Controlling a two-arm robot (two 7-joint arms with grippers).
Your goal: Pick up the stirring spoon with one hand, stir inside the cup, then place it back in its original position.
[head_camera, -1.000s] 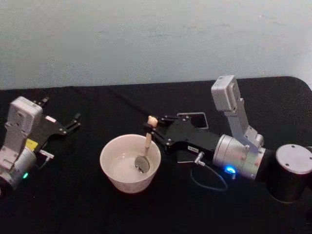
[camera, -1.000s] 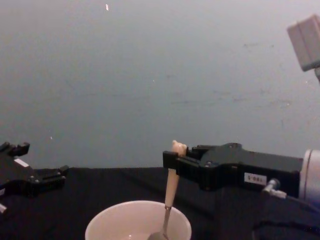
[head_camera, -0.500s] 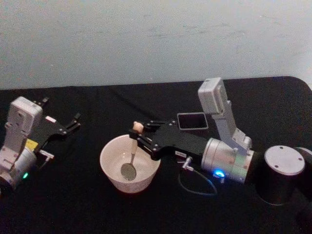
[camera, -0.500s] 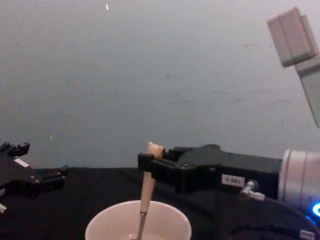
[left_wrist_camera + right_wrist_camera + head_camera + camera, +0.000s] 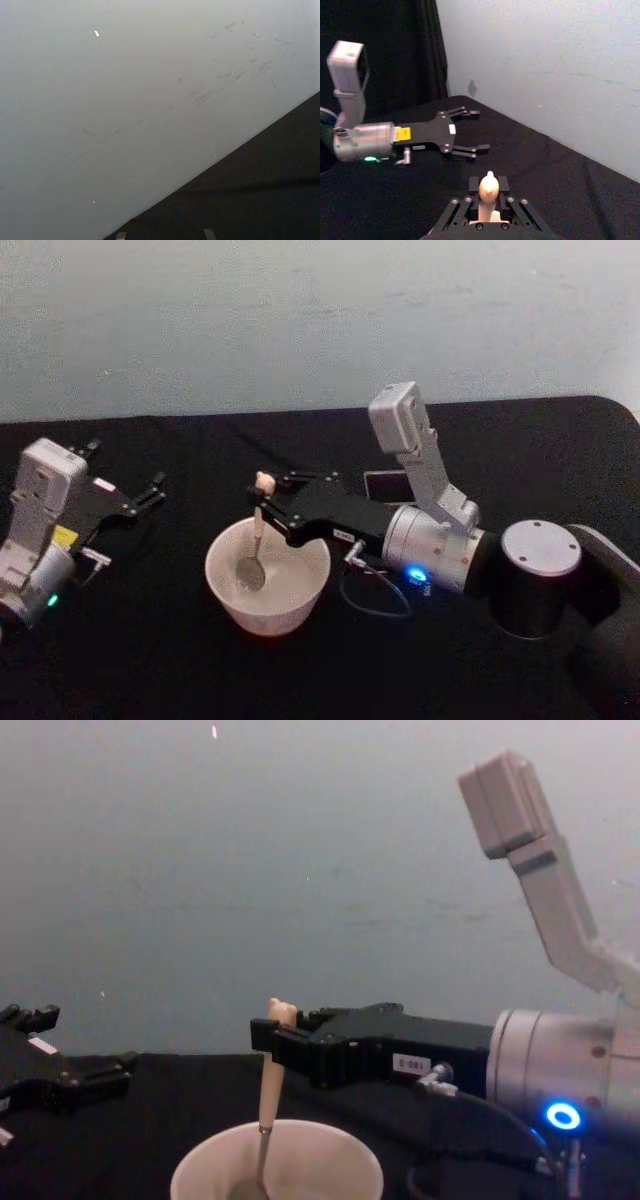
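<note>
**A:** Centre of the head view: the right tool [image 5: 262,502] is pinching the stirring spoon [image 5: 256,538] on its cream handle, just under the knobby top.

**B:** A high grip, and a sensible one. The thin neck and metal bowl hang free into the cup [image 5: 300,602], while the black fingers sit above the rim and clear of it.

**A:** The spoon is close to upright, tipped only a little. Its bowl is low inside the left half of the cup, near the wall. I can't tell whether it touches the bottom.

**B:** I'd call this mid-stir. The arm reaches in flat from the right of the frame, so only the spoon goes into the cup.

**A:** At the left edge, the left tool [image 5: 128,468] lies on the desk with its fingers spread and nothing between them, well apart from the cup.

**B:** It's parked out of the way, since this is a one-arm job.

**A:** There's a dark square holder [image 5: 383,480] just behind the right arm, above centre.

**B:** That's probably where the spoon goes back, though the return hasn't begun. One risk I see is that pressing the spoon against the near wall could shove the cup along the desk.
</note>
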